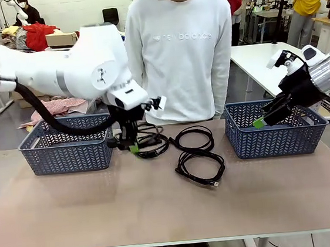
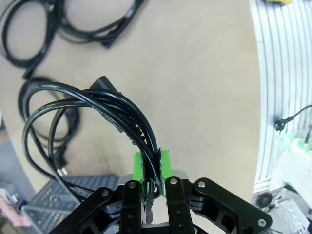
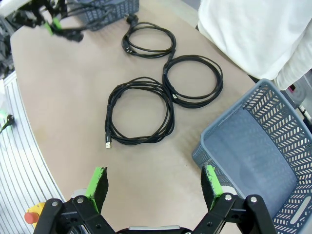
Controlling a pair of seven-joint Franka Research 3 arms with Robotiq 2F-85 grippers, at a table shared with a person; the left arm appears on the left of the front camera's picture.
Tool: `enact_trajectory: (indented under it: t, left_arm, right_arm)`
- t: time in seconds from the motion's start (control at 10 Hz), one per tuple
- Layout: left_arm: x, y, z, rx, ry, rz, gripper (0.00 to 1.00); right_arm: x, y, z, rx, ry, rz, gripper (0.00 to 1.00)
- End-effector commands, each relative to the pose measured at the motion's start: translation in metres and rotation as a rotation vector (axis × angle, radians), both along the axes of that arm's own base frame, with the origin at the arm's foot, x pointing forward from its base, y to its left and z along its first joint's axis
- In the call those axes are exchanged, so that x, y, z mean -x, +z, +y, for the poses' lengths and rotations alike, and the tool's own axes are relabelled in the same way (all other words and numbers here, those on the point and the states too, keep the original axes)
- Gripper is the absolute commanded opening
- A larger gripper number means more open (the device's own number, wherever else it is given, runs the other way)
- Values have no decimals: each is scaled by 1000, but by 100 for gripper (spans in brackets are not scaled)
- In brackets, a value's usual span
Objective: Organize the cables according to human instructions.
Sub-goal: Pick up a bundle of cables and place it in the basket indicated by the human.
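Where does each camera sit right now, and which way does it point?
Front: between the arms, facing the person across the table; left pincer and right pincer show.
Left wrist: looks down its own pincer, shut on a cable, at the table.
Right wrist: looks down past its open pincer at three loose cables and a basket.
Shared: front and right wrist both show the left pincer.

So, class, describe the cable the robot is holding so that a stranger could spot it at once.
Start at the left basket. Beside it the left gripper pinches a coiled black cable. The other three cables lie free on the table.
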State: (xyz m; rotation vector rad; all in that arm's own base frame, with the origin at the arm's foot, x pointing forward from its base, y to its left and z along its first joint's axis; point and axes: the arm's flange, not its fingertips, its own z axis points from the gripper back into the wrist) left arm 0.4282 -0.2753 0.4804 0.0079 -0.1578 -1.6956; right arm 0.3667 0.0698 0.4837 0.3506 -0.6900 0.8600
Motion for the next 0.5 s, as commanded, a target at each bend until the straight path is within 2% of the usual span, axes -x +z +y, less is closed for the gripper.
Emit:
enact_trajectory:
  t: [0.0, 0.4]
  left_arm:
    - [-23, 15, 25, -1, 49, 3, 0]
    - [-51, 34, 71, 83, 119, -4, 0]
  right_arm:
    - [-2, -1, -2, -16, 8, -3, 100]
    - [-2, -1, -2, -16, 8, -3, 100]
